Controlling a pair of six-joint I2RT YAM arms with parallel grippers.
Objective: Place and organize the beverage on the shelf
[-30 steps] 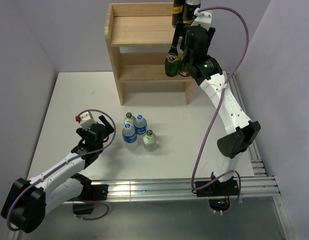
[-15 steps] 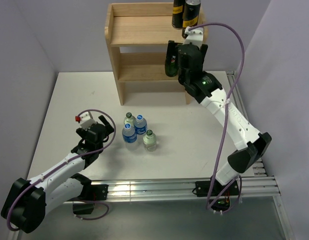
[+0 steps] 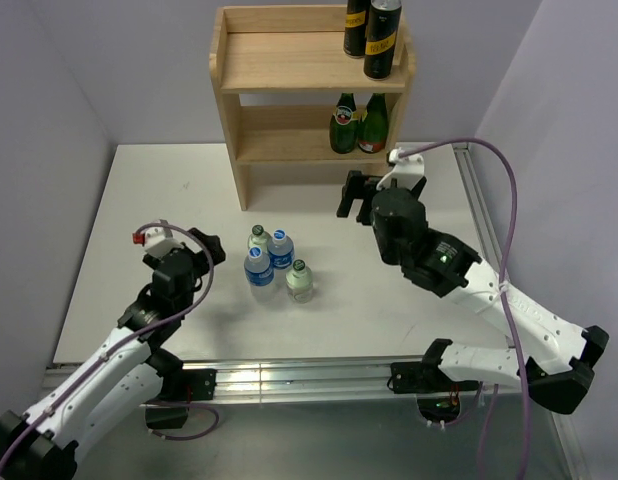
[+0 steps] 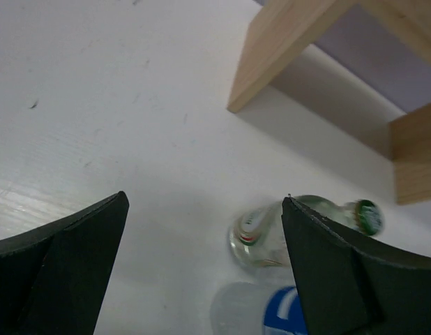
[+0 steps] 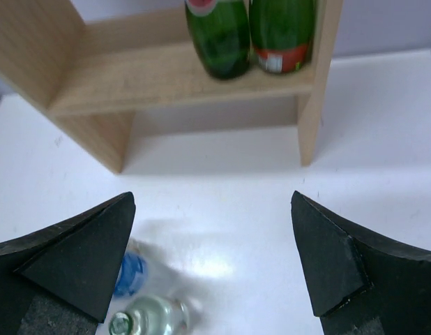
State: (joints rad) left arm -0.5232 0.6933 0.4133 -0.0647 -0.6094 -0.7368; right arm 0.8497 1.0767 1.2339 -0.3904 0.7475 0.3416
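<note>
The wooden shelf (image 3: 289, 60) stands at the back, with two dark yellow-banded cans (image 3: 382, 38) on its top board at the right. On the table stand two blue-labelled water bottles (image 3: 258, 267) and two green-capped clear bottles (image 3: 300, 281) in a tight cluster. My left gripper (image 3: 201, 250) is open just left of the cluster; its wrist view shows a green-capped bottle (image 4: 261, 241) and a blue label (image 4: 275, 314) ahead between the open fingers (image 4: 62, 272). My right gripper (image 3: 351, 195) hangs open in front of the shelf (image 5: 132, 77), empty, with the cluster (image 5: 149, 317) low in its view.
Two dark green glass bottles with red labels (image 3: 343, 125) (image 5: 219, 35) stand on the shelf's lower tier at the right. Purple walls close in the back and both sides. An aluminium rail (image 3: 319, 375) runs along the near table edge.
My right arm has pulled back from the shelf's lower tier and dropped toward the table, leaving the green glass bottles standing. The left arm has shifted slightly left.
</note>
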